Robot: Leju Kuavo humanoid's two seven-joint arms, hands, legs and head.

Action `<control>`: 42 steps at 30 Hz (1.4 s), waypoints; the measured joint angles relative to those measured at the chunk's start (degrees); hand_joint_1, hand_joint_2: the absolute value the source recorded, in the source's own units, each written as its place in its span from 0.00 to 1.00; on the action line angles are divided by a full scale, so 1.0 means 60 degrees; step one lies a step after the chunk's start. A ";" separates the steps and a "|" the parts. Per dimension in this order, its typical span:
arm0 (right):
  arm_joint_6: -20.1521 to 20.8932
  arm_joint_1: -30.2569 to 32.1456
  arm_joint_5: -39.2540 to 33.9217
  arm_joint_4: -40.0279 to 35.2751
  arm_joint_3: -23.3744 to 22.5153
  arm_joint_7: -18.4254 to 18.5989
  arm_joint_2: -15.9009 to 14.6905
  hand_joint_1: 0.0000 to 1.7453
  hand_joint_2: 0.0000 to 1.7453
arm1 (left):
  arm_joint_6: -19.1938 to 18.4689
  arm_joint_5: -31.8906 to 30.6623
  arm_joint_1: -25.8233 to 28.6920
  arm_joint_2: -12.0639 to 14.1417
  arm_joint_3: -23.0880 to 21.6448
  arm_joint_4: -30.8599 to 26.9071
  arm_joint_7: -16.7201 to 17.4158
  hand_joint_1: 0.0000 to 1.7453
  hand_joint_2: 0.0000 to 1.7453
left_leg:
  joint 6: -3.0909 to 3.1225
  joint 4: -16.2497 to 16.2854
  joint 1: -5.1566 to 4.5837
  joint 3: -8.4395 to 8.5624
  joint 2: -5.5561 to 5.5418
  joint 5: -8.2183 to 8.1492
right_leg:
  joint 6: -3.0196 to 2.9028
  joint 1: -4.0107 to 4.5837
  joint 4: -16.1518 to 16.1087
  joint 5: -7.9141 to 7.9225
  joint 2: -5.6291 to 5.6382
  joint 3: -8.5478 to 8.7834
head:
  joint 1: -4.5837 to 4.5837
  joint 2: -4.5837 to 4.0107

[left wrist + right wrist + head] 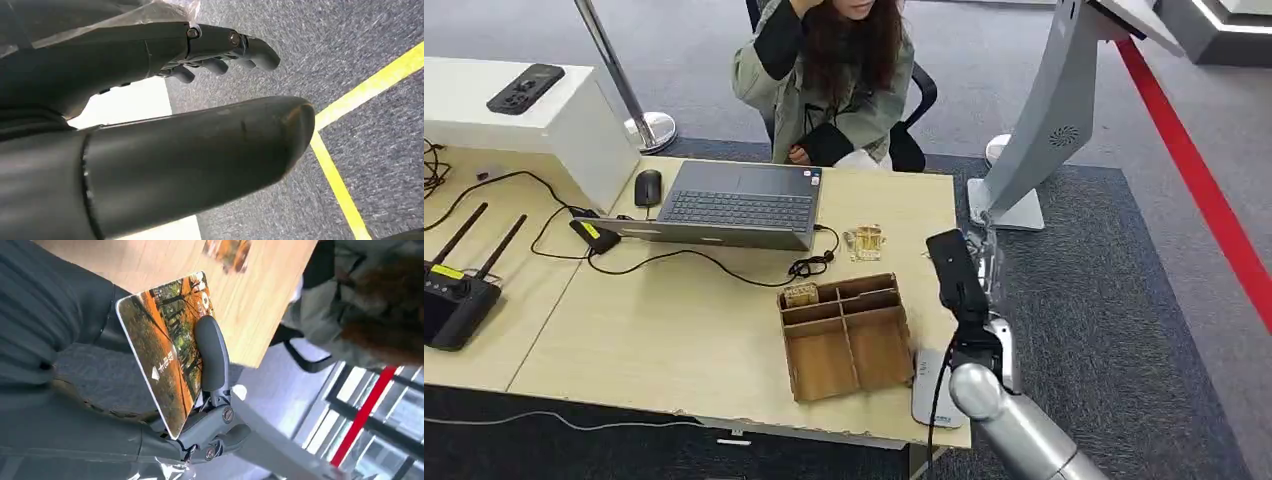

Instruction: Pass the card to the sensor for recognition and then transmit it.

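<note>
One card (167,352) was in play, pinched by the right hand (200,390) between a dark finger across its printed face and the grey thumb behind it. In the head view the right hand (959,275) was raised over the bench (674,330) edge, near the right corner, with the white sensor (936,395) lying flat on the bench just below it and nearer the camera. The card looked thin, flat and stiff, with a glossy orange print, so I judged it light but slippery; a firm pinch on the flat faces, well in from the edge, suited it better than a hold on the rim, and too much squeeze might bow it. A free end stuck out past the fingers, which seemed the part to bring to the sensor. The left hand (215,50) hung over grey carpet with a yellow line, fingers loosely apart from the thumb and holding nothing. A wooden tray (844,335) sat beside the sensor, a laptop (734,205) further back, and a person sat behind the bench.
</note>
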 joint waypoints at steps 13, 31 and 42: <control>0.0004 0.2428 -0.0026 -0.1250 -0.1422 -0.0219 -0.0299 1.00 1.00 | 0.0164 0.0313 0.0020 -0.0022 0.0047 0.0000 0.0047 0.00 0.00 | -0.0005 -0.0001 0.0004 -0.0003 0.0005 -0.0007 | -0.0006 -0.0001 0.0000 -0.0005 0.0005 0.0006 | 0.0000 0.0000; 0.0007 0.2764 -0.0966 0.0167 -0.0445 -0.0557 0.0229 1.00 1.00 | 0.0273 0.0429 0.0015 -0.0098 0.0240 0.0000 -0.0014 0.00 0.00 | -0.0009 -0.0002 0.0005 -0.0005 0.0004 -0.0010 | -0.0012 0.0000 0.0001 -0.0010 0.0004 0.0006 | 0.0000 0.0000; 0.0004 0.2697 -0.0820 0.0655 -0.0216 -0.0565 0.0411 1.00 1.00 | 0.0288 0.0474 0.0019 -0.0102 0.0277 0.0000 -0.0044 0.00 0.00 | -0.0009 -0.0002 0.0004 -0.0004 0.0004 -0.0010 | -0.0011 0.0000 0.0001 -0.0009 0.0004 0.0007 | 0.0000 0.0000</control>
